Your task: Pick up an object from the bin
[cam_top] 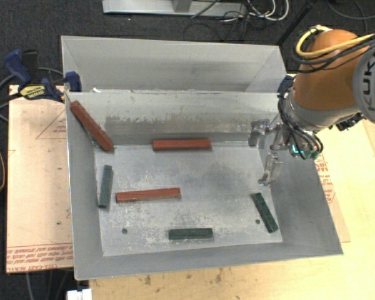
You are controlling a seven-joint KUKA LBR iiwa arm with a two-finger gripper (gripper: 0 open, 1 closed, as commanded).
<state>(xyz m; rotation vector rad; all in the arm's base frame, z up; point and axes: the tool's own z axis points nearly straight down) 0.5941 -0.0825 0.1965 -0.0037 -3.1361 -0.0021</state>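
Jaws: low at the right side of the bin (175, 67), nothing visible between them; whether spread or pressed together, cannot tell. Nearest item: dark green bar (264, 212), flat on the floor just below the jaws, slanted, apart from them. Judged light, stiff, smooth; best taken across its narrow width at mid-length. Further left: red-brown bar (182, 145), second green bar (190, 234).
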